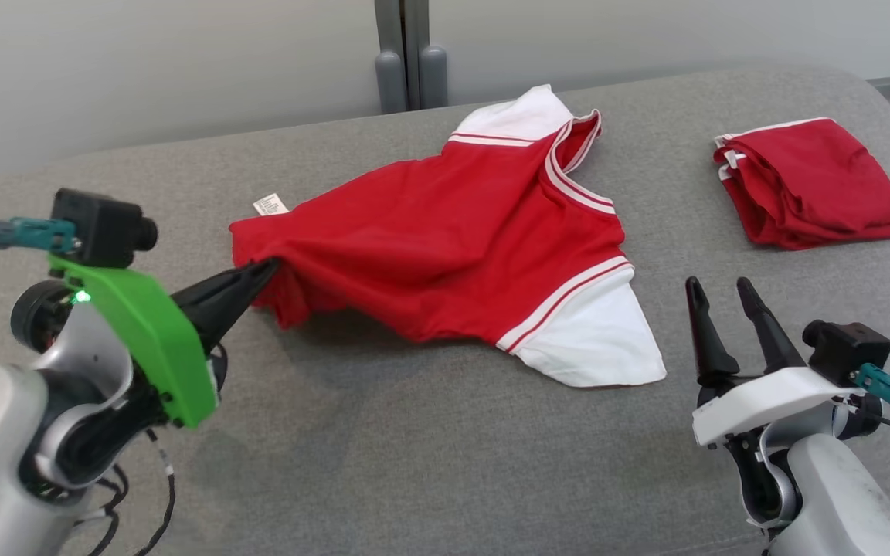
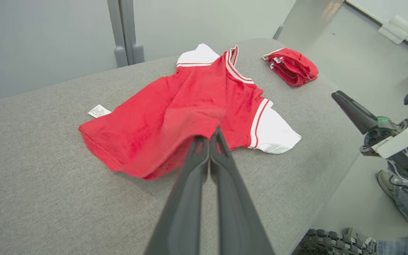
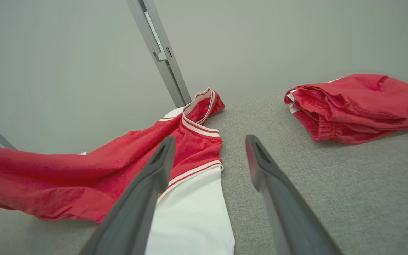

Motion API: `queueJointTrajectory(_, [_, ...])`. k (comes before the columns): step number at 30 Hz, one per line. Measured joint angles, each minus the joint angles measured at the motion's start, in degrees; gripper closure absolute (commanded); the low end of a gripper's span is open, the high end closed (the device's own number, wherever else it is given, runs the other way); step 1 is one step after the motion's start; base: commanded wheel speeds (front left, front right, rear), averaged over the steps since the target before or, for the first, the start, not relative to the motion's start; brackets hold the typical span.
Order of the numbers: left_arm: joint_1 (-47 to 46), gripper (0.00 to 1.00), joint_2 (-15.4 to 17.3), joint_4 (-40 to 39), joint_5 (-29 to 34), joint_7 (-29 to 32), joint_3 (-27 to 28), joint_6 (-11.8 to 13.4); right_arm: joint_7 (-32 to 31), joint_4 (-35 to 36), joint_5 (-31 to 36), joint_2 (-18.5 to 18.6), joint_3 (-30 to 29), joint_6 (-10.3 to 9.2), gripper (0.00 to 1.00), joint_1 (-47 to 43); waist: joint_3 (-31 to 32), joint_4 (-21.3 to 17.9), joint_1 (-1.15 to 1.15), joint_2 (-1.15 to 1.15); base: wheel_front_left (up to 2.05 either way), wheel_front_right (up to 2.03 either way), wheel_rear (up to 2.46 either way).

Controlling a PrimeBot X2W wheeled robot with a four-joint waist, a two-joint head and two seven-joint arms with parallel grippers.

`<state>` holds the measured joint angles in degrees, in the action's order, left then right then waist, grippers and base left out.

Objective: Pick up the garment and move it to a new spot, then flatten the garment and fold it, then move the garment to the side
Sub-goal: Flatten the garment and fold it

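While being pinched by the left gripper (image 1: 263,270), the garment (image 1: 429,255) is apparently being flattened.
Released right gripper (image 1: 719,287) is probably being needed next.

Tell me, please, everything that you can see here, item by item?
red short-sleeved shirt with white sleeves: one, red and white, middle of the table, hem lifted
white care label: one, white, at the shirt's hem, far left
folded red fabric garment: one, red with white trim, table's far right
grey cloth-covered table: one, grey, under everything
grey upright post: one, grey, behind the table
person's pale shoe: one, off-white, floor beside the table
left pincer: one, dark, shut on the shirt's hem
right pincer: one, dark, open, beside the white sleeve, not touching
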<state>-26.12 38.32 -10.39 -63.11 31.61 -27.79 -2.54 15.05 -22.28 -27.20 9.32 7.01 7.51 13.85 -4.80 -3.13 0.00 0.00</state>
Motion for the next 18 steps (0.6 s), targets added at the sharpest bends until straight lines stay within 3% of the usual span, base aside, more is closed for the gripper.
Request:
queueJointTrajectory(4, [-5.5, 1.00, -8.7, 12.2, 7.5, -7.3, -3.7, -0.5, 0.0, -1.5, -0.5, -0.7, 2.2, 0.00, 0.00, 0.9, -1.1, -1.3, 0.00, 0.00, 0.00, 0.00, 0.00])
queueJointTrajectory(11, [-13.4, 1.00, -23.2, 39.5, 18.6, -28.4, -9.2, -3.4, 0.0, -2.9, -1.2, -0.3, 4.6, 0.00, 0.00, 3.3, -3.4, -4.1, 0.00, 0.00, 0.00, 0.00, 0.00])
queueJointTrajectory(12, [-14.3, 0.86, -24.8, 43.3, 19.5, -30.8, -10.0, -3.6, 0.0, -3.1, -1.2, -0.2, 4.8, 0.00, 0.00, 3.3, -3.8, -4.5, 0.00, 0.00, 0.00, 0.00, 0.00])
queueJointTrajectory(13, [-15.1, 0.00, -26.1, 46.7, 20.0, -32.9, -10.6, -4.0, 0.0, -3.2, -1.3, 0.0, 5.0, 0.00, 0.00, 3.5, -4.1, -4.8, 0.00, 0.00, 0.00, 0.00, 0.00])
queueJointTrajectory(18, [-18.5, 0.00, -29.1, 57.7, 21.4, -38.8, -13.5, -4.6, 0.0, -3.4, -1.5, 0.6, 4.8, 0.00, 0.00, 4.1, -5.2, -5.7, 0.00, 0.00, 0.00, 0.00, 0.00])
